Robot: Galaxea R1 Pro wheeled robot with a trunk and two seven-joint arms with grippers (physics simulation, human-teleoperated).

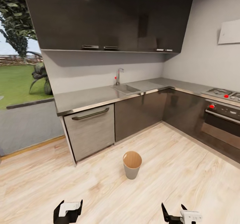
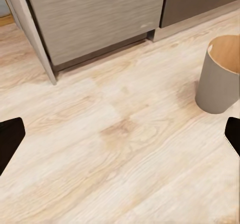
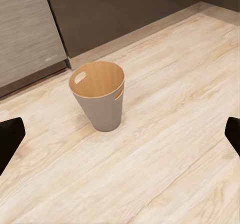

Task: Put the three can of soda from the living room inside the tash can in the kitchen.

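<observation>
**Bin in reach, no can in the fingers**

While the trash can [image 1: 132, 165] is seen standing upright on the pale wood floor [image 1: 186, 190] of the kitchen, a short way out from the grey cabinet front with the dark bar handle [image 1: 90, 114], no soda can is found in any view. The bin's brown inside appears empty in the right wrist view [image 3: 100, 95], where two slot cut-outs near the rim can be made out.

Both arms are held low and forward, at either side of the bin. The left gripper [image 1: 68, 210] is spread wide, and between its dark fingertips [image 2: 10, 139] nothing but bare floor is seen. The right gripper [image 1: 178, 214] is likewise parted and empty — the bin is seen beyond its fingertips, left of the middle, presumably because the robot has been faced toward it.

Behind, a steel countertop [image 1: 86, 99] with a sink [image 1: 126, 89] and tall tap [image 1: 118, 76] is shown, and an oven [image 1: 221, 122] at the right. With nothing carried, it is judged that cans must be fetched from the living room — how many remain cannot be told.
</observation>
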